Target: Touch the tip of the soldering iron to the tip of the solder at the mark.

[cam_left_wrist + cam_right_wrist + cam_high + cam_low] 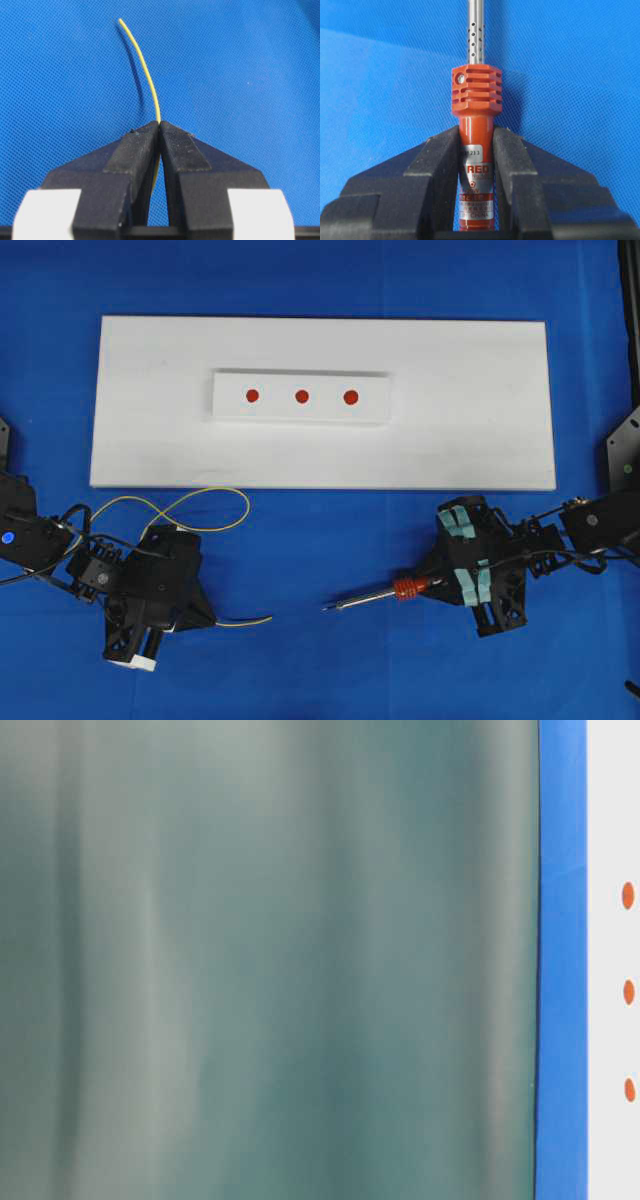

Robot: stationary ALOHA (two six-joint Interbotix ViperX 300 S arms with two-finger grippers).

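With my left gripper [159,131] closed on the solder [145,75] and my right gripper [475,145] closed on the soldering iron [385,594], both low over the blue tabletop [320,540], I judged carrying both tips to a red mark [301,396] came next.

Two black robot grippers, the left gripper [205,620] and the right gripper [432,585]; one slim orange-red soldering iron with a silver metal shaft [385,594]; one long thin yellow solder wire [205,502]; one large flat white rectangular board [480,420]; one smaller raised white strip [300,397] on it; three round red marks [301,396] in a row; one blue cloth table cover [320,650].
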